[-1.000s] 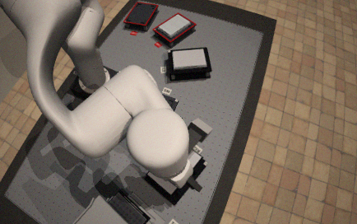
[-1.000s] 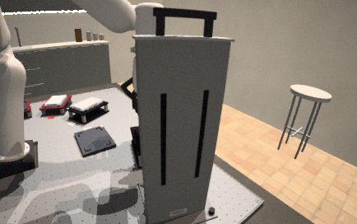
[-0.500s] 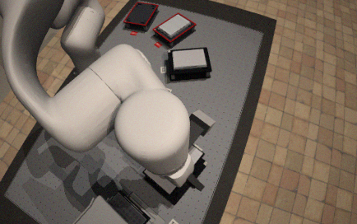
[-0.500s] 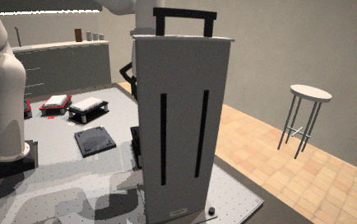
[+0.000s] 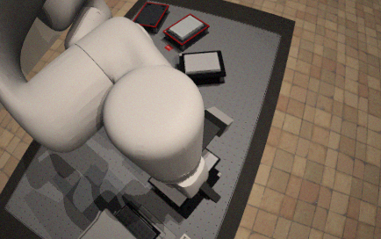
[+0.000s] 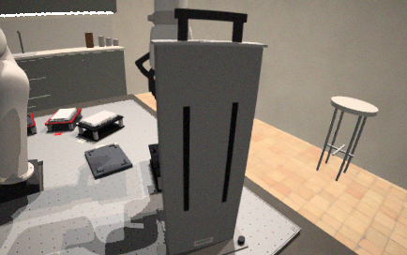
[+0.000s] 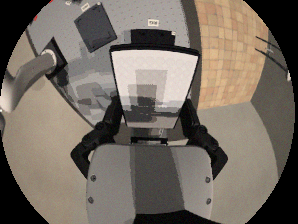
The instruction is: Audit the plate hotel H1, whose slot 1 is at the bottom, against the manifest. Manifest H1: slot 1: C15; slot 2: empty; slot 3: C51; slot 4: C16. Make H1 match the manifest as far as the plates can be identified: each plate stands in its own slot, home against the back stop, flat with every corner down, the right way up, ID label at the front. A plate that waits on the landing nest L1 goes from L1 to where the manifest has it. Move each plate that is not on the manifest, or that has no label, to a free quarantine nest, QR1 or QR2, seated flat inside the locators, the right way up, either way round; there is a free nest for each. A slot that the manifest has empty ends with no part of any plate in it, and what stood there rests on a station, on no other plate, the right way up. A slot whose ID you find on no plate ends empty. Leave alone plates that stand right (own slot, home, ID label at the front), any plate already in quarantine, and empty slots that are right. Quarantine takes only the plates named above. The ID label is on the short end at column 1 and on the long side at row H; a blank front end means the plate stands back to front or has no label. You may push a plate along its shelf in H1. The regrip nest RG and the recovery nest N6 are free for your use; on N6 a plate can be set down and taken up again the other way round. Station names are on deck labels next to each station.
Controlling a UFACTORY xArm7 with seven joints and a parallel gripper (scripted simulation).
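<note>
In the wrist view my gripper (image 7: 152, 104) is shut on a white plate (image 7: 154, 86), one finger on each long side. The plate hangs level above a black nest (image 7: 153, 35) whose far edge shows beyond it. I can read no ID label on the plate. In the top view the arm's big elbow (image 5: 154, 127) hides part of the gripper and of the plate. The plate hotel H1 (image 6: 206, 141) shows its closed back in the exterior view, so its slots are hidden. Its top edge shows at the bottom of the top view (image 5: 110, 224).
A red-edged quarantine nest (image 5: 186, 27) holds a white plate; the red-edged nest (image 5: 150, 14) beside it is empty. A black nest (image 5: 203, 63) carries another white plate. A dark empty nest (image 6: 108, 159) lies on the deck. A stool (image 6: 349, 133) stands off the table.
</note>
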